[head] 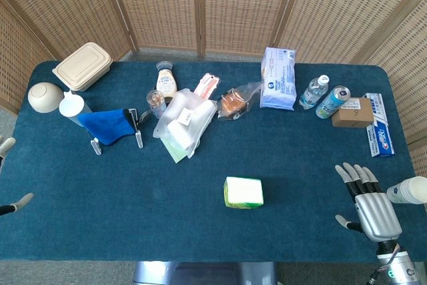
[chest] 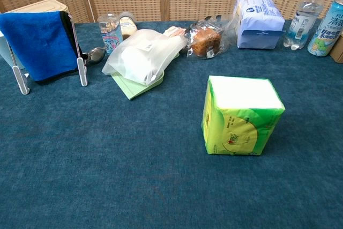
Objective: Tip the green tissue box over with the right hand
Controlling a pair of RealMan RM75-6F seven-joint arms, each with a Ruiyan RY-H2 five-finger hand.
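Wicker screens back a blue-carpeted table [head: 100,218]. Green plastic-wrapped tissue box [head: 243,192] stands upright at centre, untouched. Right hand [head: 369,205], fingers spread and grasping nothing, rests well apart at its three o'clock. Approach pending; next move calls for reaching toward nine o'clock.

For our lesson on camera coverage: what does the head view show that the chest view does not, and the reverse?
Only the head view shows the right hand, open and well apart from the tissue box, fingertips of the left hand at the table's left edge, the bowl, cardboard box and toothpaste. Only the chest view shows the box's green printed front face. Both share the box, blue cloth, bottle and can.
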